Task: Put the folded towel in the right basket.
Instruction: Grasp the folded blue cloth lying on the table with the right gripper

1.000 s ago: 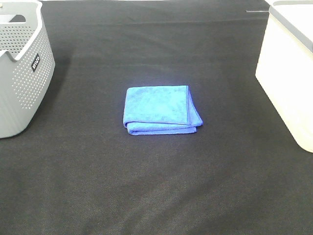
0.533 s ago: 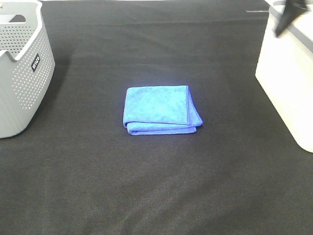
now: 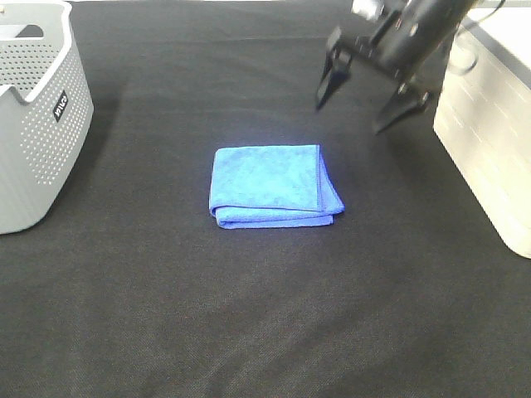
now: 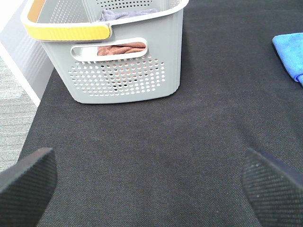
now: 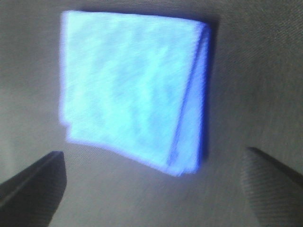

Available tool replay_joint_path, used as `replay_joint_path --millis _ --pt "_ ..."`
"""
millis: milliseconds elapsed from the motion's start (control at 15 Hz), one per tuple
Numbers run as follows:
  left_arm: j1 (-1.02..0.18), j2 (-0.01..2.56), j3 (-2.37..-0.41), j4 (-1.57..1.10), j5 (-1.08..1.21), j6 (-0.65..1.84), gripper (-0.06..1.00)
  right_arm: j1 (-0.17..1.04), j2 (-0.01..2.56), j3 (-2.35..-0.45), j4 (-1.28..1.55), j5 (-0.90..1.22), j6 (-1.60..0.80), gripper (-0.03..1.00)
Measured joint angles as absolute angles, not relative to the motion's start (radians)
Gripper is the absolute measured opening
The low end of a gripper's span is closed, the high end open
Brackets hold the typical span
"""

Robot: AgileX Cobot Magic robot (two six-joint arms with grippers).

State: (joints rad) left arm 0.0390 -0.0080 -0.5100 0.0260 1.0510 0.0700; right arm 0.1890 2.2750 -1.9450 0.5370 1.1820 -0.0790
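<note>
The folded blue towel (image 3: 274,186) lies flat on the black cloth at the table's middle. It also shows in the right wrist view (image 5: 135,90) and at the edge of the left wrist view (image 4: 290,52). My right gripper (image 3: 361,99) is open and empty, hovering in the air behind and to the right of the towel, jaws spread wide. The white right basket (image 3: 489,124) stands at the right edge. My left gripper (image 4: 151,184) is open and empty above bare cloth, out of the high view.
A grey perforated basket (image 3: 37,116) stands at the left edge; in the left wrist view (image 4: 118,61) it has a yellow handle and cloths inside. Black cloth (image 3: 249,315) covers the table.
My right arm has swung in from the top right corner toward the towel, its gripper open. The towel and both baskets have not moved.
</note>
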Motion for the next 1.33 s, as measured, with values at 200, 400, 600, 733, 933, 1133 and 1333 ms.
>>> replay_joint_path --millis 200,400,600,733,933,1133,1333 --pt "0.039 -0.008 -0.51 0.026 1.051 0.07 0.99 0.189 2.378 -1.946 0.552 1.146 -0.079 0.96" --pt "0.039 -0.008 -0.51 0.026 1.051 0.07 0.99 0.189 2.424 -1.946 0.571 1.104 -0.079 0.96" --pt "0.039 -0.008 -0.51 0.026 1.051 0.07 0.99 0.189 2.462 -1.949 0.605 1.051 -0.079 0.95" --pt "0.039 -0.008 -0.51 0.026 1.051 0.07 0.99 0.189 2.472 -1.955 0.616 1.048 -0.079 0.95" --pt "0.039 -0.008 -0.51 0.026 1.051 0.07 0.99 0.23 2.492 -1.969 0.627 1.045 -0.079 0.94" --pt "0.039 -0.008 -0.51 0.026 1.051 0.07 0.99 0.313 2.525 -1.981 0.709 1.027 -0.08 0.93" --pt "0.039 -0.008 -0.51 0.026 1.051 0.07 0.99 0.362 2.542 -1.981 0.748 0.988 -0.093 0.7"
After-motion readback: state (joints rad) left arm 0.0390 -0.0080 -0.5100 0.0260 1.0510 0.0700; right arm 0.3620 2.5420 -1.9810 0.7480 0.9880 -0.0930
